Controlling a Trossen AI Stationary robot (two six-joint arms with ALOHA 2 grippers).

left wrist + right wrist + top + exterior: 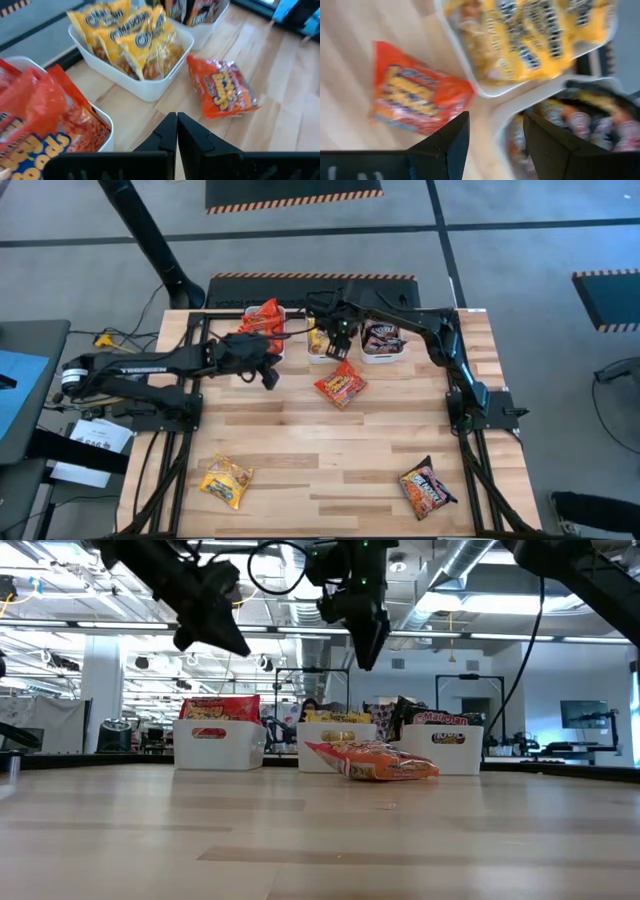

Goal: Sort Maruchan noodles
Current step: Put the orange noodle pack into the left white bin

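Three white tubs stand along the table's far edge. The left tub (268,330) holds red packets (45,125), the middle tub (318,350) yellow ones (130,37), and the right tub (383,352) dark ones (580,125). One red packet (340,387) lies flat on the table in front of the middle tub. A yellow packet (225,481) lies near the near-left corner and a dark packet (428,488) near the near-right corner. My left gripper (268,373) hovers shut in front of the left tub. My right gripper (343,342) hovers open above the middle tub's right end, holding nothing.
Black frame rails (190,430) run along the table's left and right sides beside the arm bases. Bare wood (330,450) stretches across the middle and near part of the table between the loose packets.
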